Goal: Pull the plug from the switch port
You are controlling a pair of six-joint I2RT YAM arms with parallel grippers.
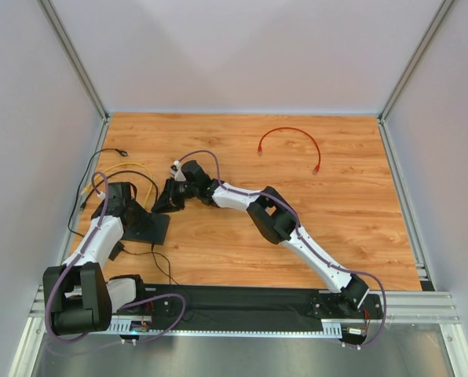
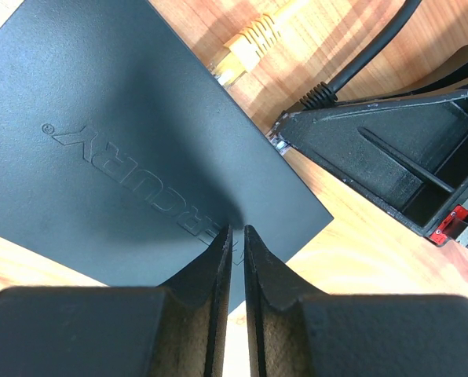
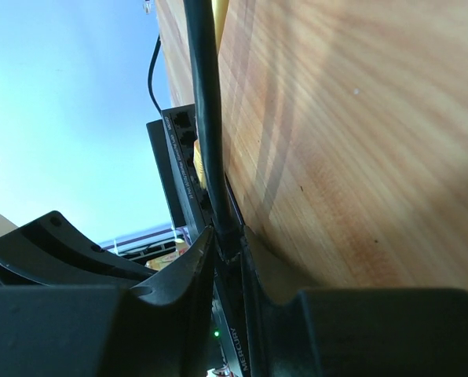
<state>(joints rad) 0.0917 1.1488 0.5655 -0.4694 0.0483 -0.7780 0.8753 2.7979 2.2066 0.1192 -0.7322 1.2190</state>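
Plug of the black cable shows at the lower centre of my right wrist view, and my right claw is clamped on it, probably on its boot, ready to draw it straight out. The switch fills the left of my left wrist view; my left claw, almost fully closed and empty, rests on its top face to stop it sliding when I pull.

left arm folded forward, left gripper pointing down, fingers nearly together. right arm reaches across leftward, right gripper pinching a black cable.
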